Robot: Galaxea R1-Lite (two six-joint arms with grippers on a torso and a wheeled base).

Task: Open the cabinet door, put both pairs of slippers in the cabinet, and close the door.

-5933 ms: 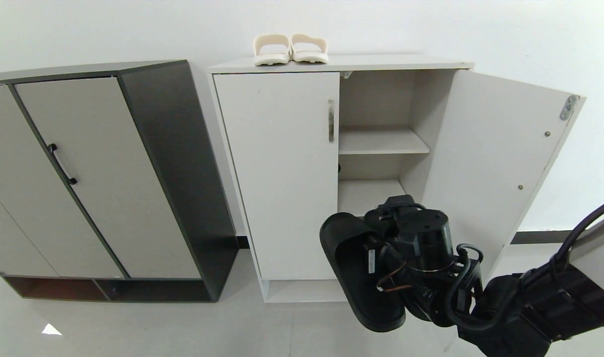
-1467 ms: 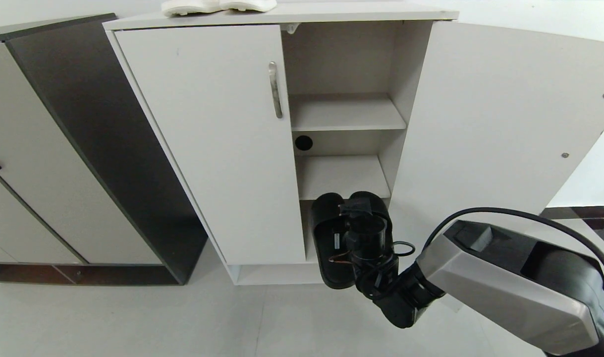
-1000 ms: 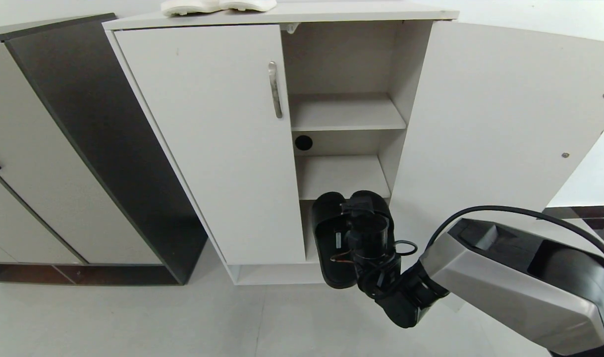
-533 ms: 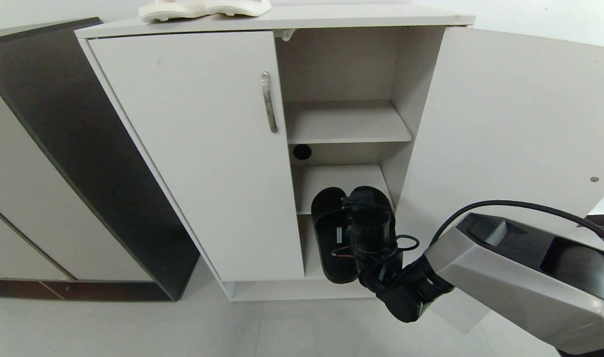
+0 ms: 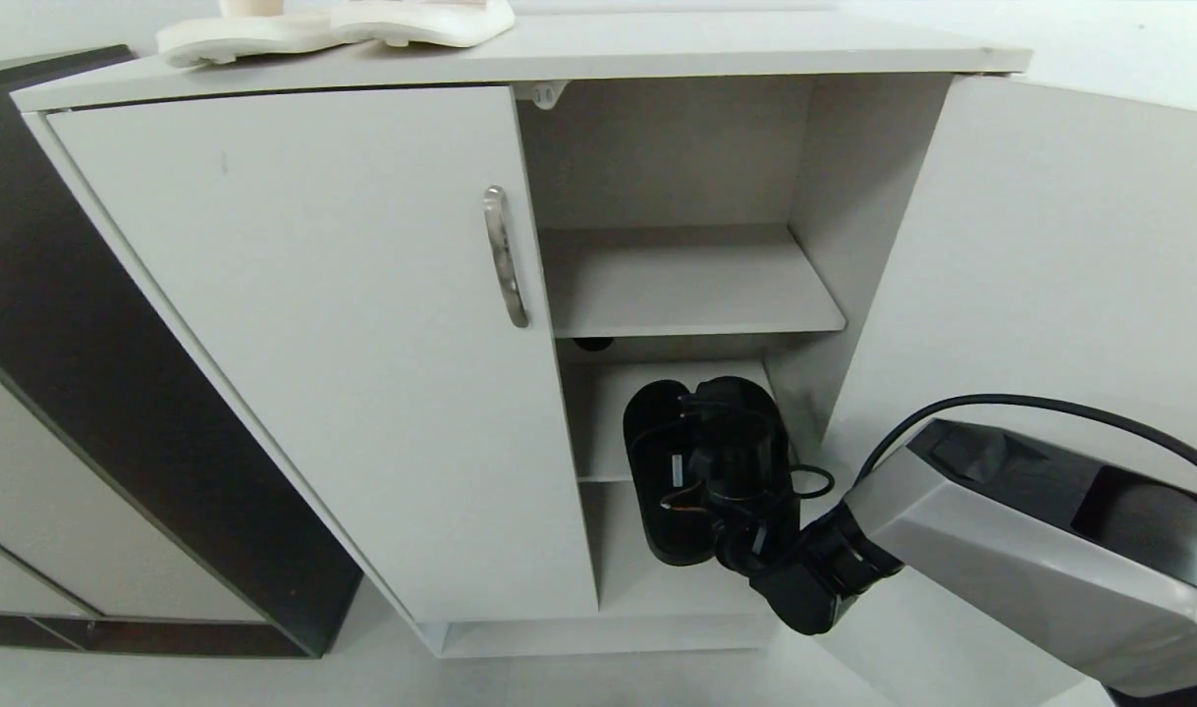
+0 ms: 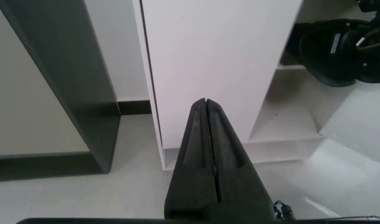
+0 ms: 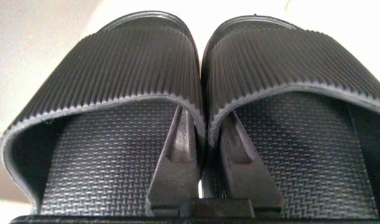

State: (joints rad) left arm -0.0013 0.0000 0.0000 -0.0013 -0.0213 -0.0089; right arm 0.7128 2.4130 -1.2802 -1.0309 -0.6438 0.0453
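Note:
A pair of black slippers [image 5: 669, 471] hangs in my right gripper [image 5: 708, 412], at the mouth of the white cabinet's [image 5: 519, 59] open right half, level with its middle shelf [image 5: 608, 432]. In the right wrist view the fingers [image 7: 177, 152] pinch the two inner edges of the black slippers [image 7: 115, 106] together. A cream pair of slippers [image 5: 333, 25] lies on the cabinet top. The right door [image 5: 1050, 255] stands swung open; the left door [image 5: 313, 324] is closed. My left gripper [image 6: 205, 112] is shut with nothing in it, low before the closed left door, above the floor.
A dark cabinet [image 5: 58, 324] with grey doors stands to the left of the white one. The upper shelf [image 5: 677, 285] and the bottom shelf [image 5: 657, 589] hold nothing. The open door hems in the right side.
The head camera has come closer. My right gripper has carried the black slippers forward toward the middle shelf opening.

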